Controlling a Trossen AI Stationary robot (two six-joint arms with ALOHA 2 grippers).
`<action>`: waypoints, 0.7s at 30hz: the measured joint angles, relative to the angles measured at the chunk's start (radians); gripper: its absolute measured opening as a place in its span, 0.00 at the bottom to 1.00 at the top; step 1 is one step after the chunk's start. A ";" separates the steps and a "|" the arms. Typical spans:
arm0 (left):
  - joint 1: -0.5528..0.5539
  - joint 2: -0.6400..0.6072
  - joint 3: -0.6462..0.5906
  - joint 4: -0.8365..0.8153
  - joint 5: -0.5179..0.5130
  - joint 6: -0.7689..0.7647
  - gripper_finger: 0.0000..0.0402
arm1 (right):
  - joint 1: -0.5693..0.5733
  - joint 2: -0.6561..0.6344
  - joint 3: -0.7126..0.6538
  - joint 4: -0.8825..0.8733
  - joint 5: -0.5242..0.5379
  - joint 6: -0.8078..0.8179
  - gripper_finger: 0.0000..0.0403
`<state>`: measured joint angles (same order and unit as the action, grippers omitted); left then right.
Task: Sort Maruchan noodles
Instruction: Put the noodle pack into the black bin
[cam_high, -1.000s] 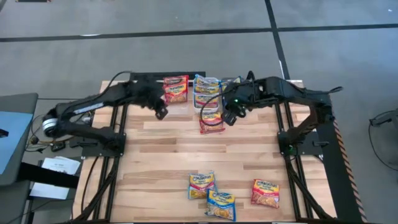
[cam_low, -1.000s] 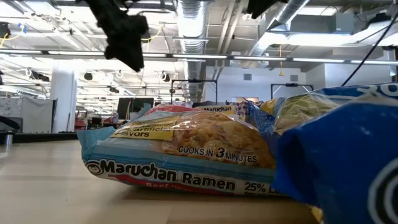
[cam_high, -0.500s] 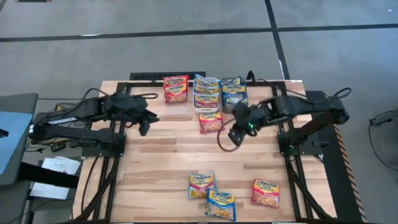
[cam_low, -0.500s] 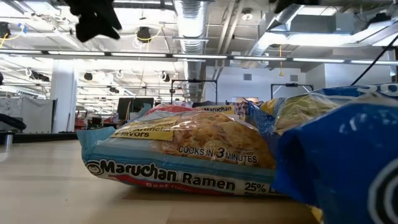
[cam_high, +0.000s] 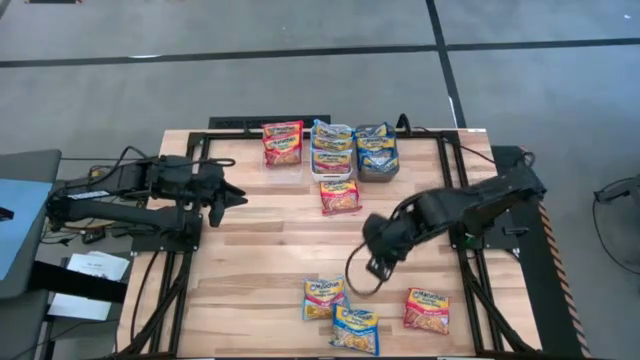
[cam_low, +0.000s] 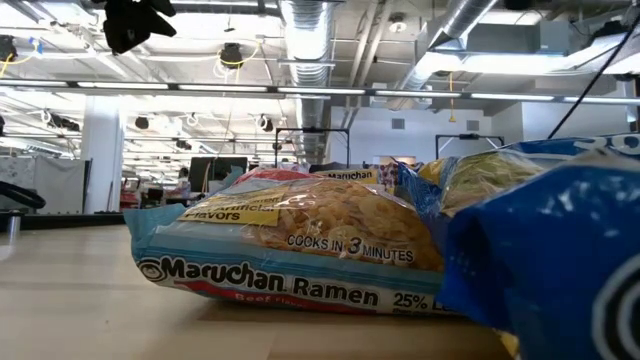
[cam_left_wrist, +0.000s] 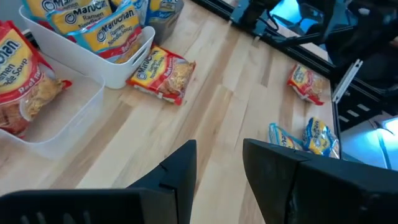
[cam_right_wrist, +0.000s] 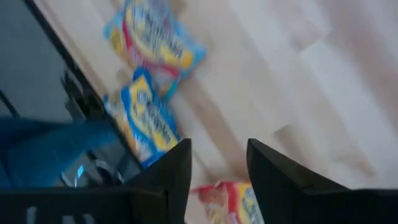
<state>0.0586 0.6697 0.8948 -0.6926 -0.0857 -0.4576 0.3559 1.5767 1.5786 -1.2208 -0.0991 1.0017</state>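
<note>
The right gripper (cam_high: 376, 268), jaws apart and empty, has swung from the bins toward the three loose packets (cam_high: 325, 298); the left gripper (cam_high: 236, 195), jaws apart, has pulled back.

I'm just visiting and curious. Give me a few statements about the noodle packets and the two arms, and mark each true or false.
1. Three loose packets lie near the table's front edge. True: a light-blue packet, a dark-blue packet and a red packet.
2. The right gripper carries a packet. False: its jaws are apart with nothing between them.
3. One packet lies on the wood in front of the white bin. True.
4. The left gripper is inside a bin. False: it hangs over bare wood, nothing in its jaws.
</note>
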 joint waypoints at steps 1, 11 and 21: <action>-0.002 -0.001 0.000 0.000 0.000 0.000 0.29 | 0.012 0.020 0.000 0.001 -0.027 0.005 0.47; -0.008 -0.001 0.000 -0.015 0.000 0.000 0.29 | 0.129 0.220 0.001 0.262 -0.134 -0.038 0.54; -0.008 0.000 0.000 -0.030 0.000 -0.001 0.29 | 0.169 0.334 -0.001 0.344 -0.167 -0.068 0.54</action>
<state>0.0505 0.6693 0.8951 -0.7227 -0.0853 -0.4583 0.5251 1.9107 1.5781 -0.8765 -0.2657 0.9335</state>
